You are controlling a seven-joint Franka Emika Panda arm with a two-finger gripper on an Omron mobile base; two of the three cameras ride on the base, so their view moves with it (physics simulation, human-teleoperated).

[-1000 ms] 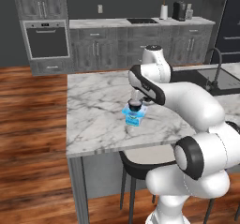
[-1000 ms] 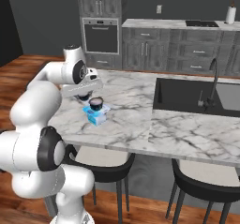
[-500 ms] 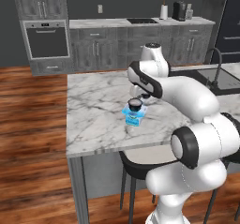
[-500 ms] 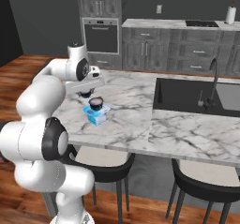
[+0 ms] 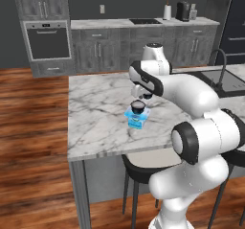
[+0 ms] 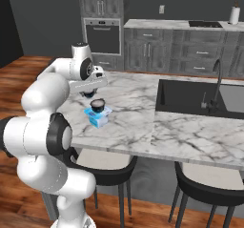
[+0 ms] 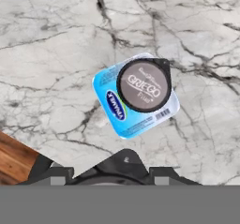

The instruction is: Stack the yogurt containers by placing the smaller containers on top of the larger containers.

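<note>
A dark round cup (image 7: pixel 143 85) with a brownish printed lid sits on top of the light-blue squarish tub (image 7: pixel 112 107), toward one corner of its top. This stack stands on the marble island, cup (image 5: pixel 138 106) on tub (image 5: pixel 137 119) in the left base view, cup (image 6: pixel 98 103) on tub (image 6: pixel 97 118) in the right base view. My gripper (image 5: pixel 143 96) (image 6: pixel 91 94) hangs just above and behind the cup, apart from it, and looks straight down on it. Nothing sits between its fingers.
The marble island (image 5: pixel 95 113) has bare room all around the stack. Its front edge (image 5: pixel 110 152) lies close to the stack, with dark stools (image 6: pixel 107 162) below. A sink (image 6: pixel 200 98) with a faucet is set into the island's right side.
The arm's elbow and upper links have swung upward and back. The hand stays over the stack. Cup and tub have not moved.
</note>
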